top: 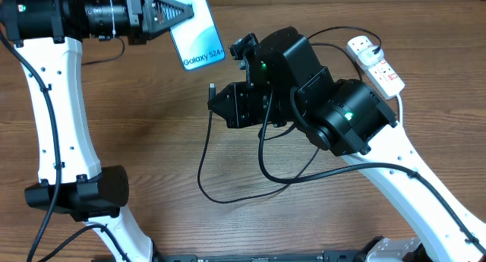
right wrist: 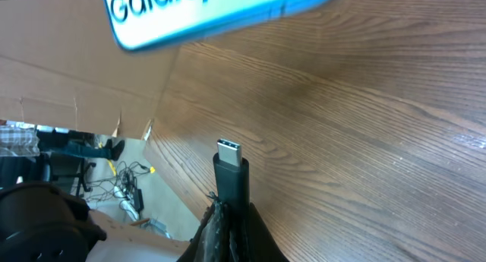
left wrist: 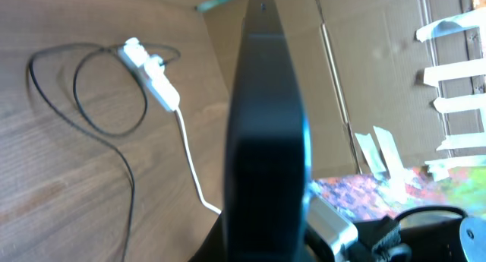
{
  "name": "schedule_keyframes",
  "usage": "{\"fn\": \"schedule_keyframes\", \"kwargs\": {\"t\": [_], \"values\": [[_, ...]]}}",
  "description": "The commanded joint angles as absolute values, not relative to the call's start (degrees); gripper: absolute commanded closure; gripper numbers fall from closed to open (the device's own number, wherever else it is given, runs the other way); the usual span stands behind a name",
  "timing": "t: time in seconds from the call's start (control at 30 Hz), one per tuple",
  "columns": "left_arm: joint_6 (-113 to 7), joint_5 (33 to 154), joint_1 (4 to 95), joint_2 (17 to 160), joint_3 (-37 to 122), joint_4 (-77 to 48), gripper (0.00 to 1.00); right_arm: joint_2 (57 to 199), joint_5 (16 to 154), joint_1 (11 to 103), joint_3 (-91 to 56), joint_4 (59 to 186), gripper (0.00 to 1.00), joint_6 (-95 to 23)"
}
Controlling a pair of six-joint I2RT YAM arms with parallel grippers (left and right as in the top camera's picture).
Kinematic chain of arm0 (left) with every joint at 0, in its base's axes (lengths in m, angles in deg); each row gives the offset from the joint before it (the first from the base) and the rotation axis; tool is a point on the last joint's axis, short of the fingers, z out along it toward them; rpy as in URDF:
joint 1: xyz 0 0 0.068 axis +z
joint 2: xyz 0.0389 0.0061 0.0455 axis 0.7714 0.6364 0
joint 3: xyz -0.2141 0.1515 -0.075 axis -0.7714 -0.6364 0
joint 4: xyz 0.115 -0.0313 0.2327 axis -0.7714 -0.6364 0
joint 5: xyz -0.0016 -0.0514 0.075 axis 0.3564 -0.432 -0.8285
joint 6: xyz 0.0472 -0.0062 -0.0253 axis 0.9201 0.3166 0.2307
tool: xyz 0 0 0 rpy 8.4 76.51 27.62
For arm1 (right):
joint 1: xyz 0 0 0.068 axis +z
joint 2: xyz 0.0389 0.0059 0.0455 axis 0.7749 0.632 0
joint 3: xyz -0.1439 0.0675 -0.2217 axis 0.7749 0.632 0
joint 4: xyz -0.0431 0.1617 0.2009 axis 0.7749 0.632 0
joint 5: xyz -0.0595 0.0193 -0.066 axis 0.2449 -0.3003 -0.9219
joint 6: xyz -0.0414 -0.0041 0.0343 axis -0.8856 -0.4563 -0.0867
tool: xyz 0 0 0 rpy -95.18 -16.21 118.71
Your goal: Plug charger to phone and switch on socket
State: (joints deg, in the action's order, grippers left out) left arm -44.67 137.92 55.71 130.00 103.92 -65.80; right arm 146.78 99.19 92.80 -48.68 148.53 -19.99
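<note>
The right fingers [right wrist: 254, 239] are pinching the charger [right wrist: 230, 171] just behind its small metal tip. The tip is sticking out free and pointing toward the phone [right wrist: 213, 11], a grip that seems chosen to keep the connector exposed for the port. Tip and phone edge are sitting near each other but apart, with bare wooden surface [right wrist: 364, 140] showing between them, so the plugging-in is not yet done.

The left fingers [top: 163, 15] are clamping the phone and holding it raised at the far left. Its blue screen is facing up and the end with dark lettering is turning toward the plug, apparently offering that end for the connection.

Further out, the rest of the charger is trailing in loose black loops over the surface. The socket [top: 376, 64] is lying at the far right, well apart from both pairs of fingers. Whether its switch is on is too small to tell.

The right wrist view is showing the tip and its gap to the phone; the overhead view is showing them too. The left wrist view is showing the phone edge-on as a dark slab, with the socket and its white lead [left wrist: 190, 163] beyond. Only the overhead view is giving the whole layout.
</note>
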Motion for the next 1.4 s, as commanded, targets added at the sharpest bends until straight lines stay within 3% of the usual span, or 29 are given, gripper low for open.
{"fn": "schedule_keyframes", "kwargs": {"t": [0.0, 1.07, 1.23, 1.37], "values": [[-38.5, 140.0, 55.3, 129.7, 104.3, -68.6, 0.96, 146.7, 99.9, 92.8, -48.7, 148.2, 0.96, -20.5], [-34.9, 134.9, 52.6, 129.7, 104.3, -74.1, 0.96, 146.9, 101.0, 93.5, -48.7, 151.1, 0.96, -22.0], [-35.0, 120.9, 52.8, 129.7, 104.3, -72.5, 0.96, 146.9, 96.0, 93.5, -48.7, 153.6, 0.94, -21.5], [-40.2, 99.5, 52.8, 129.7, 104.3, -72.4, 0.96, 146.9, 89.5, 93.5, -48.7, 156.0, 0.73, -20.0]]}}
